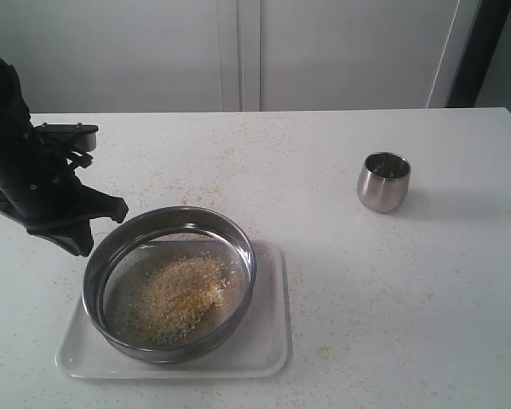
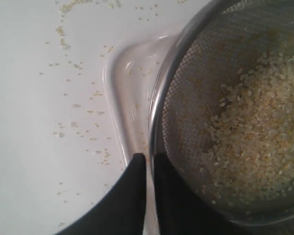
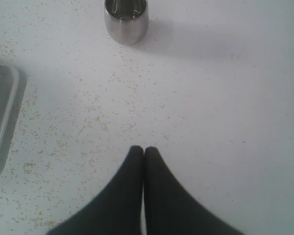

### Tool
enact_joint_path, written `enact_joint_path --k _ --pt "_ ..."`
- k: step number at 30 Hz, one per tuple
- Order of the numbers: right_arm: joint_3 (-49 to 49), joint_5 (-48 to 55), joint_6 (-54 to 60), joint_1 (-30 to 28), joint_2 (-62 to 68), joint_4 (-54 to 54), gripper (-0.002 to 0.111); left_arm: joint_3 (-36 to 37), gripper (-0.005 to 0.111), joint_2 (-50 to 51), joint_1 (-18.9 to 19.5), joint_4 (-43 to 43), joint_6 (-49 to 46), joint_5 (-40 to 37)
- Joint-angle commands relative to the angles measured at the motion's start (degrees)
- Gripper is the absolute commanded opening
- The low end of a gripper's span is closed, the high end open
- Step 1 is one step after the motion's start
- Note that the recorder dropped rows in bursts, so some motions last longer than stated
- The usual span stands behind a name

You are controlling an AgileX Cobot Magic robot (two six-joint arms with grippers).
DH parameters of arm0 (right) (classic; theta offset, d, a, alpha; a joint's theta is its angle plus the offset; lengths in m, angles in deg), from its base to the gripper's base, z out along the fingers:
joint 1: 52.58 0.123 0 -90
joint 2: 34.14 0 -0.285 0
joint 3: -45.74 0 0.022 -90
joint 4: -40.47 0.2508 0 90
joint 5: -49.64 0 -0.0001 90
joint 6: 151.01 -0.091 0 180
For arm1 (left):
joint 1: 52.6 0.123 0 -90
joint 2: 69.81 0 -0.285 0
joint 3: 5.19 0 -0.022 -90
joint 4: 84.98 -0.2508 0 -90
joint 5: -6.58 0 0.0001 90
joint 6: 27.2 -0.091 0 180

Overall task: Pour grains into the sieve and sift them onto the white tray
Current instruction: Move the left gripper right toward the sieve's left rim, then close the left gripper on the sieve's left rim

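The steel sieve (image 1: 241, 239) sits over the white tray (image 1: 268, 341), and a heap of golden and pale grains (image 1: 175, 296) lies on its mesh. My left gripper (image 1: 83, 243) is at the sieve's left rim. In the left wrist view its gripper (image 2: 148, 157) is slightly open at the sieve rim (image 2: 158, 100), one finger outside and one inside next to the grains (image 2: 255, 137); the tray's corner (image 2: 121, 88) shows beside it. My right gripper (image 3: 143, 149) is shut on nothing above bare table and is out of the exterior view.
A small rounded steel cup (image 1: 383, 181) stands upright at the right back of the table, ahead of the right gripper as cup (image 3: 126, 19). Stray grains are scattered over the white tabletop (image 1: 324, 153). The tray's edge (image 3: 2, 112) shows in the right wrist view.
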Motion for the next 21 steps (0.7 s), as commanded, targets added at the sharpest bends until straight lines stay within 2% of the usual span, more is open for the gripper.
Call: enact_joint_path --k 1,4,21 --pt "0.17 -0.07 0.44 -0.38 -0.35 0.09 0.000 -0.19 0.034 -0.04 -0.23 0.89 0.49 0.28" --pt "0.17 -0.07 0.31 -0.38 -0.35 0.09 0.000 -0.08 0.039 0.34 -0.23 0.89 0.35 0.08" --pt "0.17 -0.07 -0.71 -0.38 -0.35 0.09 0.000 1.71 0.039 5.98 -0.23 1.50 0.35 3.43"
